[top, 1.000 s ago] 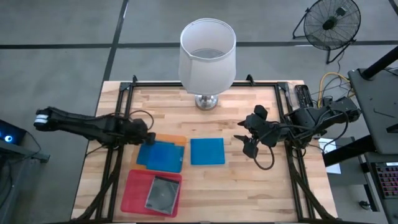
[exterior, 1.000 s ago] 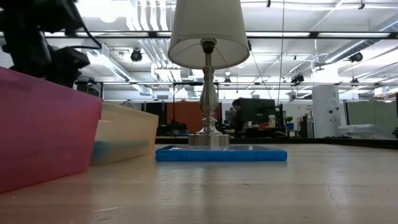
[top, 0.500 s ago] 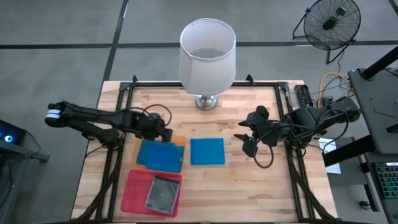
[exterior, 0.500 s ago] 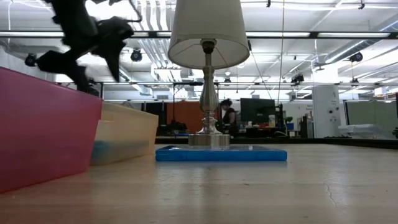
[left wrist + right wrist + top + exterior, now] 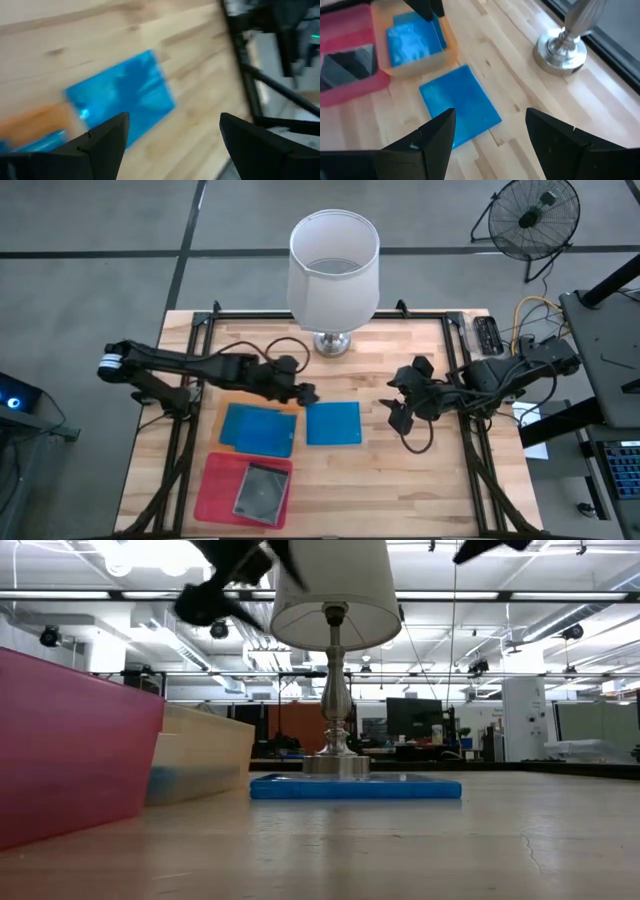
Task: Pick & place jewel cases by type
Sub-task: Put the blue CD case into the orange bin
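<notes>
Case: blue jewel case (image 5: 332, 423) lies flat on table (image 5: 420, 480); likely light, stiff, slick, so pinch opposite edges.
Left gripper (image 5: 306, 394): jaws apart, empty, still well above the table, moving toward it.
Right gripper (image 5: 398, 412): jaws apart, empty, waiting nearby.

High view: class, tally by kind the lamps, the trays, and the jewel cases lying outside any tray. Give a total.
Lamp: 1
Trays: 2 (orange tray, pink tray)
Jewel cases outside a tray: 1 (blue jewel case)
Total: 4
</notes>
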`<state>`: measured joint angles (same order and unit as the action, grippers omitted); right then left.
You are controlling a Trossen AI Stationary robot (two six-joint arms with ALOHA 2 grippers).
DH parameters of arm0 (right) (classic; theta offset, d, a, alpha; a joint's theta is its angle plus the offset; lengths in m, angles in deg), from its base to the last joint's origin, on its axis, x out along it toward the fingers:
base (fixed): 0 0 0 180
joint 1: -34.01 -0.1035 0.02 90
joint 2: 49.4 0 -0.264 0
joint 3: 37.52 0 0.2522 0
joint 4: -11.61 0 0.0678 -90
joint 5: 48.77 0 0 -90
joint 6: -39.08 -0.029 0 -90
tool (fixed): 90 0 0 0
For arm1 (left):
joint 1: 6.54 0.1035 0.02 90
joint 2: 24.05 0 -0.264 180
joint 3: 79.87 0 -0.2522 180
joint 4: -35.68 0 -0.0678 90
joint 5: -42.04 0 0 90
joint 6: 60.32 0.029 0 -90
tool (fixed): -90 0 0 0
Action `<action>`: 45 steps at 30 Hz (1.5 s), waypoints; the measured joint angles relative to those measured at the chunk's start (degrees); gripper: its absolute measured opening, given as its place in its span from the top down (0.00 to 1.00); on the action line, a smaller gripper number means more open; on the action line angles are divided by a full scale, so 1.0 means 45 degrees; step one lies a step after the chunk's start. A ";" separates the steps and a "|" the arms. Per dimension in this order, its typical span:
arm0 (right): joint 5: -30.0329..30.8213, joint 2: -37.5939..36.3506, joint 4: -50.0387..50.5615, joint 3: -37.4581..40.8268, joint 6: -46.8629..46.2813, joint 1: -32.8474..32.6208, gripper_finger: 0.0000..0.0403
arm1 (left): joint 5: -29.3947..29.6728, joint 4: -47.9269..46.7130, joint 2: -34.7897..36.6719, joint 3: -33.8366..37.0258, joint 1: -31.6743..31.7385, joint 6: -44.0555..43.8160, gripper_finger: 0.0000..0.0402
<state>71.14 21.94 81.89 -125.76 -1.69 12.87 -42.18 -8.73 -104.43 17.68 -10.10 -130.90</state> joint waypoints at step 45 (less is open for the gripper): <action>-0.2001 -0.1246 -0.3835 0.5484 -0.0472 0.2050 0.44 | -0.1029 -0.0320 -0.5680 -0.4460 -0.0937 -0.0875 1.00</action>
<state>62.13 16.34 64.64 -101.08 -3.81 22.09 -46.81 -10.17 -129.98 -2.38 -14.31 -134.84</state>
